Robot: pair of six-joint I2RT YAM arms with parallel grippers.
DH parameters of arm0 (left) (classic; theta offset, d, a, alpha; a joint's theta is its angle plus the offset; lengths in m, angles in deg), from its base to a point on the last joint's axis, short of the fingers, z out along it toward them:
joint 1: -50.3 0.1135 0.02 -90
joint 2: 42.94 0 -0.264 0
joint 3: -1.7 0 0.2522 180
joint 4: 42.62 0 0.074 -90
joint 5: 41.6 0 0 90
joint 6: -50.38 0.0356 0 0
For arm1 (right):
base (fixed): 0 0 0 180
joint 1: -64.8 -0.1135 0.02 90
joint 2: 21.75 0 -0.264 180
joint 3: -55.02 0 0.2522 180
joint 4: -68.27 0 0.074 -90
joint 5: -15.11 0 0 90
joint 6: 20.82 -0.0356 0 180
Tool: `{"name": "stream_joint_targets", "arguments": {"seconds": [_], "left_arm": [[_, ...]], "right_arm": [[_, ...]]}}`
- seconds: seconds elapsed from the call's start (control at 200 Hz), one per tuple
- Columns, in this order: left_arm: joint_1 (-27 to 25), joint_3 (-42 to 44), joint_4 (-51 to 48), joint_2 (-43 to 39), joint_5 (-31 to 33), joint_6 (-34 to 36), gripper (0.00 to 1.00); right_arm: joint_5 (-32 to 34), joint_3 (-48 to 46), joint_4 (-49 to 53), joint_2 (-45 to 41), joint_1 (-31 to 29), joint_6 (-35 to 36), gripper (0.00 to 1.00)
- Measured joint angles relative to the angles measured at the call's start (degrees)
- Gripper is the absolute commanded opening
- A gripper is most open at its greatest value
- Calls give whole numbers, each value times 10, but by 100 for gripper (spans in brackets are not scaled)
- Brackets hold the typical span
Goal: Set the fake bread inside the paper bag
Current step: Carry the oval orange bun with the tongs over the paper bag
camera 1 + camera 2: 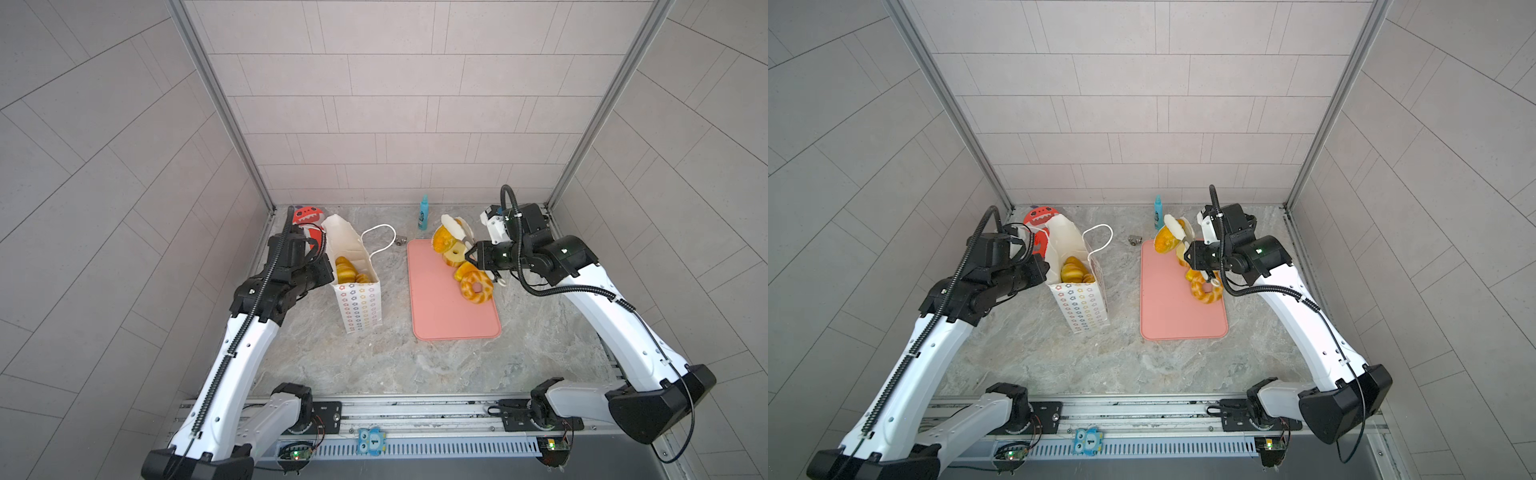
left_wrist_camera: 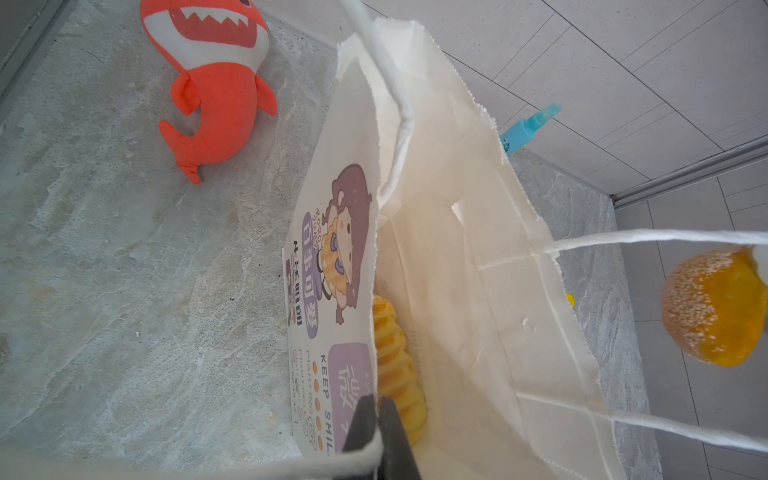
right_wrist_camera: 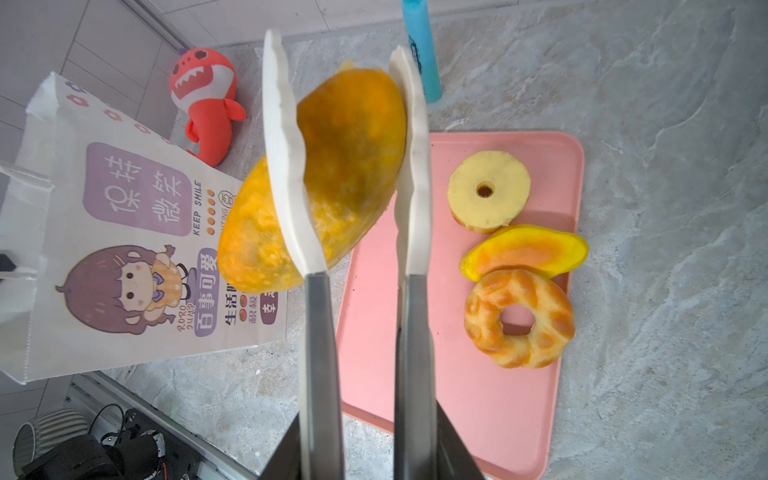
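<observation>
The white paper bag stands upright at the left with golden bread pieces inside, one of them ridged. My left gripper is shut on the bag's printed wall at the rim. My right gripper is shut on a pair of white-tipped tongs. The tongs pinch an orange seeded bun in the air over the tray's far end, well right of the bag. A pale ring, an orange crescent and a braided ring lie on the tray.
The flat pink tray lies right of the bag. A red plush shark sits behind the bag in the back left corner. A blue bottle stands at the back wall. One cord handle arches toward the tray.
</observation>
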Motion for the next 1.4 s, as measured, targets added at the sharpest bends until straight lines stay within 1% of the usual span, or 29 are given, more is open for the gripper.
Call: {"name": "stream_joint_targets", "arguments": {"seconds": [0.811,1.401], "left_arm": [[0,0,0,0,0,0,6],[0,0,0,0,0,0,6]], "right_arm": [[-9,140,26,9,-4,-2,36],[-12,193,21,30,-103,-5,36]]}}
